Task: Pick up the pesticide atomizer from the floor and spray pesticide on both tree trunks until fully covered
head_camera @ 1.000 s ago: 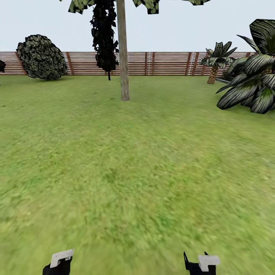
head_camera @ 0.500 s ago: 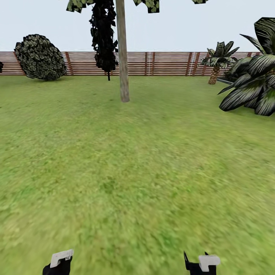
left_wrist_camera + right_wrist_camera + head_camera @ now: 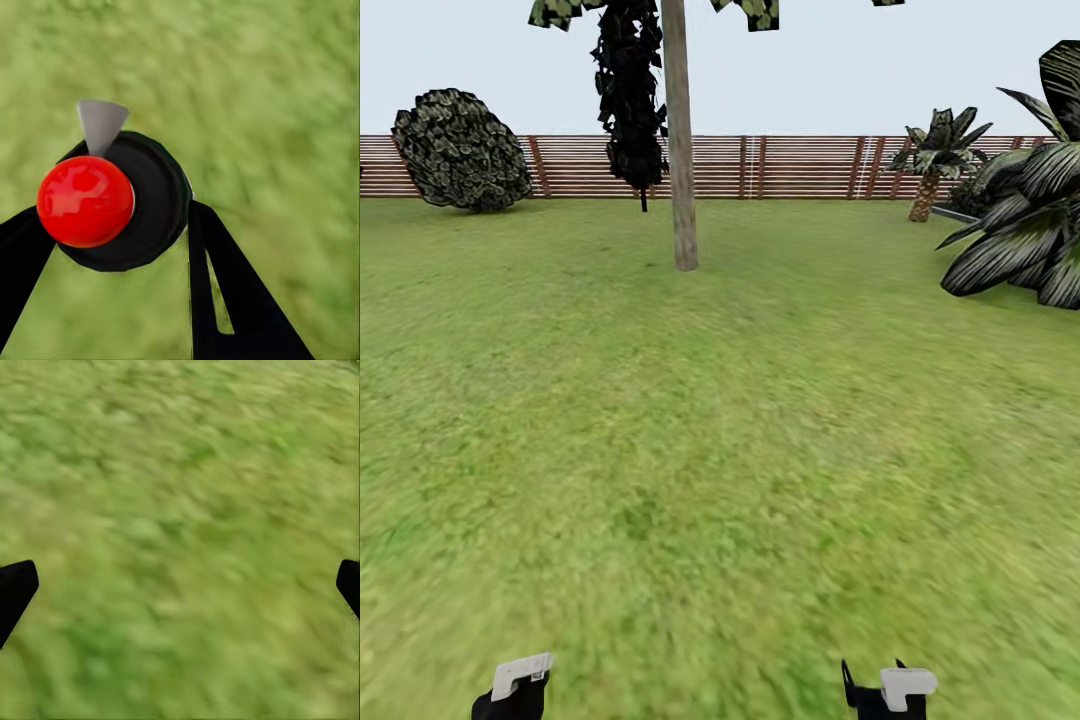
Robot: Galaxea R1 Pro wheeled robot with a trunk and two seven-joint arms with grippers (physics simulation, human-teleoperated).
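1. Head view: open lawn (image 3: 720, 450) ahead, brown slat fence (image 3: 790, 165) across the back.
2. One thick grey-brown trunk (image 3: 681, 150) stands upright mid-lawn, left of centre, well ahead of the robot. Bits of canopy (image 3: 565, 12) at the top edge.
3. Thin near-black tree (image 3: 630, 95) just left of the trunk, back by the fence.
4. Round bush (image 3: 460, 150) far left at the fence. Small palm (image 3: 932, 160) and a big striped-leaf plant (image 3: 1025, 230) on the right.
5. Left gripper (image 3: 120, 247): clamped on the atomizer (image 3: 124, 199), fingers either side of its black body. Red ball and grey nozzle on it, grass below.
6. Right gripper (image 3: 180, 585): spread wide, holding nothing, fingertips (image 3: 15, 589) at the frame edges over grass.
7. Both wrists (image 3: 520, 685) low at the bottom of the head view.
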